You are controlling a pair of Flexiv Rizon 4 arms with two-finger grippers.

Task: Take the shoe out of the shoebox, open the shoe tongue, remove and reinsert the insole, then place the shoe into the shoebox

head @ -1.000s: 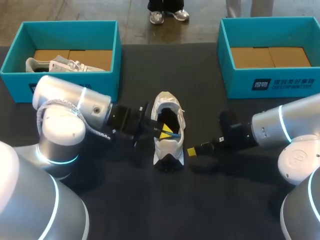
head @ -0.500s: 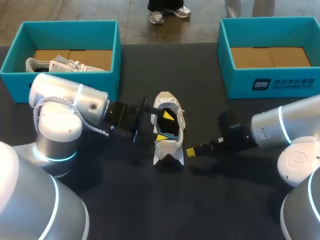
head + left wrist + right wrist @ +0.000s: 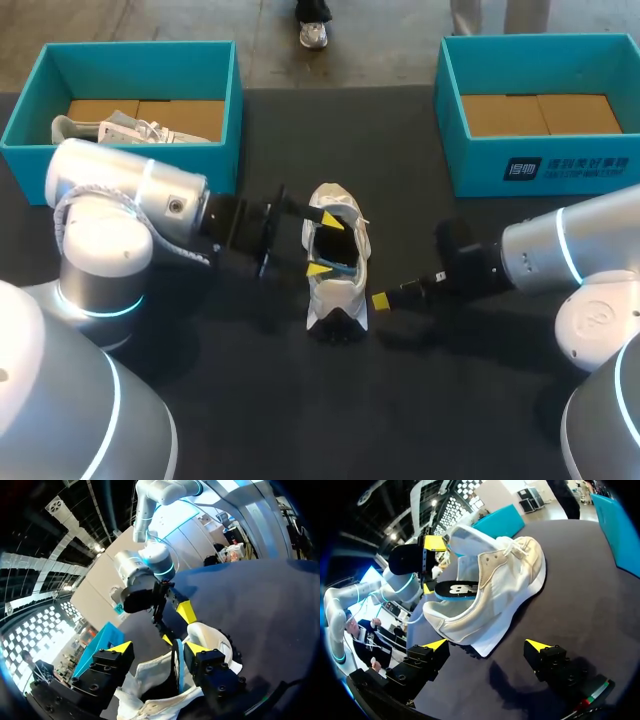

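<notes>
Two teal shoeboxes sit at the far edge of the dark tabletop (image 3: 300,420), and we start with the left shoebox (image 3: 232,130): open-topped, straight cardboard walls, brown floor, a pale grey spare shoe (image 3: 120,130) lying inside. Just in front of it the left arm (image 3: 130,210), smooth silver with a glowing ring, stretches in toward the middle. The left tool (image 3: 324,243) is spread wide, one yellow tip at the far rim of the shoe's opening and the other at the near rim, straddling the mouth and pinching nothing. From its wrist view the insole (image 3: 176,662) stands on edge between the two fingers, thin and black with a blue rim, and as far as I can make out it touches neither pad. Centre stage is the shoe (image 3: 337,295), out of the box and resting on the tabletop between the two boxes: white and cream panels, a chunky white sole, laces bunched toward the far end, a dark patch at the near end. Over to the right, the right tool (image 3: 487,646) has its fingers gaping too, holding nothing, parked low just beside the shoe's sole; whether it touches, I can't tell. Behind it, the right shoebox (image 3: 480,165) shows a brown cardboard floor.
</notes>
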